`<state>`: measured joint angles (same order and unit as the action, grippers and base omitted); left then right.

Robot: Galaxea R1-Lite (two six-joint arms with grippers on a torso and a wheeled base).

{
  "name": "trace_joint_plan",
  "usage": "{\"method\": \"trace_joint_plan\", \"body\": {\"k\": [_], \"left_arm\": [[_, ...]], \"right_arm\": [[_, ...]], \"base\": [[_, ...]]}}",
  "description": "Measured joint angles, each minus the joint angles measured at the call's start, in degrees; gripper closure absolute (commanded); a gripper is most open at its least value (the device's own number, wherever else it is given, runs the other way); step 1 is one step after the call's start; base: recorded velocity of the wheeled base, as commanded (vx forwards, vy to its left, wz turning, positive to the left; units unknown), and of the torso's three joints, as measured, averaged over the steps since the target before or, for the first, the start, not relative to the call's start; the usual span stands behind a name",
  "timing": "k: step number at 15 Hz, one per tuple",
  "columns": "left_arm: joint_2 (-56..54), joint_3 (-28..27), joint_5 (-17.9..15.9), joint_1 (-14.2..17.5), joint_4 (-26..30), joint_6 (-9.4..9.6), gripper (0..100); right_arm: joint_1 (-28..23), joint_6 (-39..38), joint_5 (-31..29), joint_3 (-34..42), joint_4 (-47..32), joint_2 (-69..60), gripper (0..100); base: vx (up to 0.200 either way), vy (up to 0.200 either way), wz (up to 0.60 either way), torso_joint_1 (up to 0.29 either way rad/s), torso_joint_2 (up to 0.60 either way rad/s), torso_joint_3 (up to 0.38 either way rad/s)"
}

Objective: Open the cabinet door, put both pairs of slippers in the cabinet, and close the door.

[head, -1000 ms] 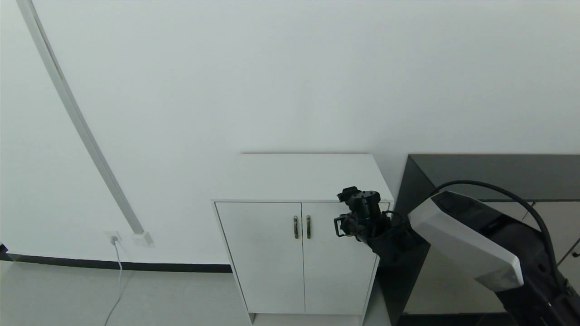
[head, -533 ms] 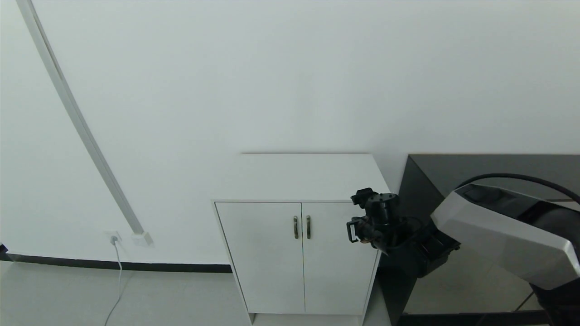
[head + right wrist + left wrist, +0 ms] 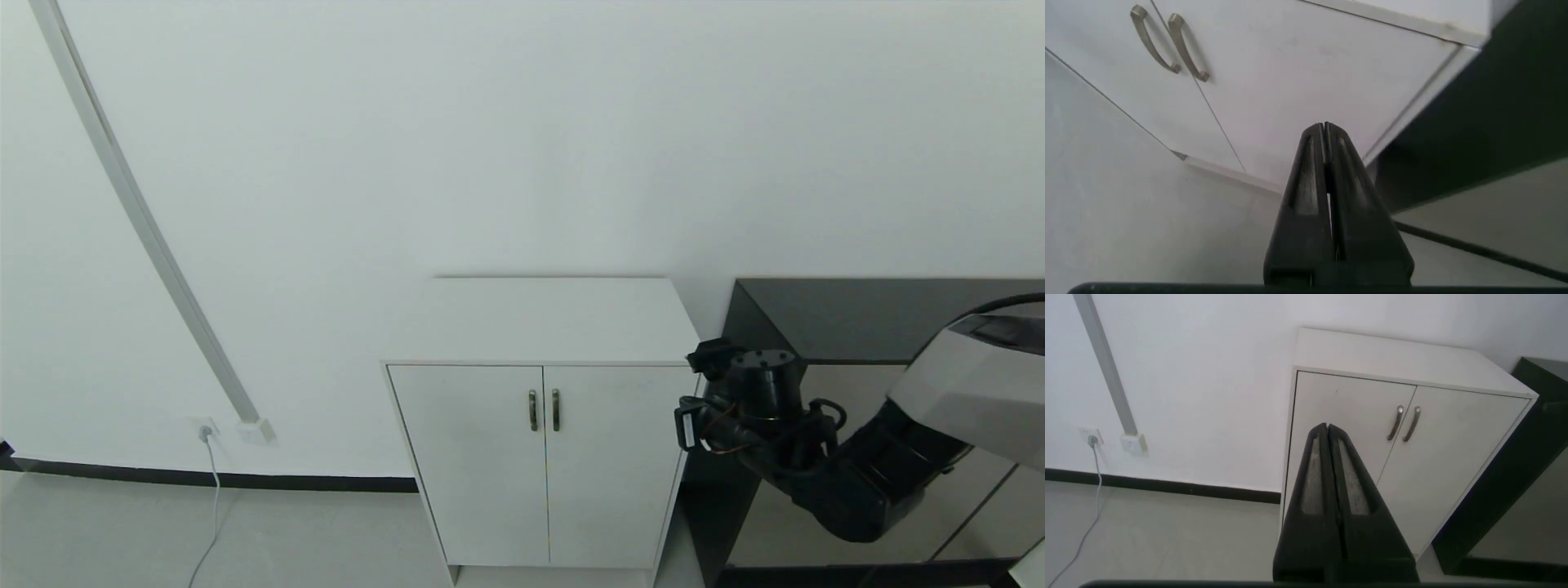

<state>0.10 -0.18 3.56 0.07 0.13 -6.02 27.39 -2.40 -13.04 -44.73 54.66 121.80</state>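
Just changed: your right arm (image 3: pixel 849 482) has swung away to the robot's right. A second ago its wrist hung in front of the right door (image 3: pixel 612 465); now it sits past the white cabinet's (image 3: pixel 539 327) right edge, in front of the dark glossy unit (image 3: pixel 857 314).
Unchanged: both doors are shut as before, and the head view has not shifted.
Right gripper (image 3: pixel 1325 135): jaws pressed together, holding nothing.
Left gripper (image 3: pixel 1328 433): jaws likewise closed and empty, aimed at the left door (image 3: pixel 469 465).
Meaning for the task: my reading is that you are backing off a closed cabinet, not closing in on a handle. With the doors shut you cannot tell what is inside, so this fits either the very start or the very end.
Next call: if the door is still to be opened, you would need to bring the jaws back to the paired handles (image 3: pixel 544 409) at the centre seam, and open them first.
Wall (image 3: pixel 522 147): plain white, and the cabinet stands against it.
Floor (image 3: pixel 245 531): pale, with a black skirting strip (image 3: pixel 245 478).
Trunking (image 3: pixel 139 220): a slanting white duct running down to a junction box.
Socket (image 3: pixel 204 428): a white cable (image 3: pixel 214 490) hangs from it.
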Motion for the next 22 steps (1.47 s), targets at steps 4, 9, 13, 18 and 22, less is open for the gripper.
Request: {"method": "trace_joint_plan", "body": {"k": [4,9,13,18,22], "left_arm": [[0.0,0.0,0.02,0.0,0.02,0.04,100],[0.0,0.0,0.0,0.0,0.05,0.15,100],[0.0,0.0,-0.01,0.0,0.02,0.15,100],[0.0,0.0,0.02,0.0,0.05,0.15,100],[0.0,0.02,0.02,0.0,0.05,0.15,100]], "right_arm": [[-2.32,0.05,-0.41,12.26,3.39,-7.85,100],[-4.46,-0.02,-1.62,24.75,7.0,-17.19,100],[-5.02,0.63,-1.68,31.26,7.06,-24.61,100],[-6.31,2.61,-1.71,38.32,6.78,-35.0,100],[-6.78,2.33,-1.62,43.93,3.72,-43.11,100]], "base": [[0.0,0.0,0.0,0.0,0.0,0.0],[0.0,0.0,0.0,0.0,0.0,0.0],[0.0,0.0,0.0,0.0,0.0,0.0],[0.0,0.0,0.0,0.0,0.0,0.0],[0.0,0.0,0.0,0.0,0.0,0.0]]}}
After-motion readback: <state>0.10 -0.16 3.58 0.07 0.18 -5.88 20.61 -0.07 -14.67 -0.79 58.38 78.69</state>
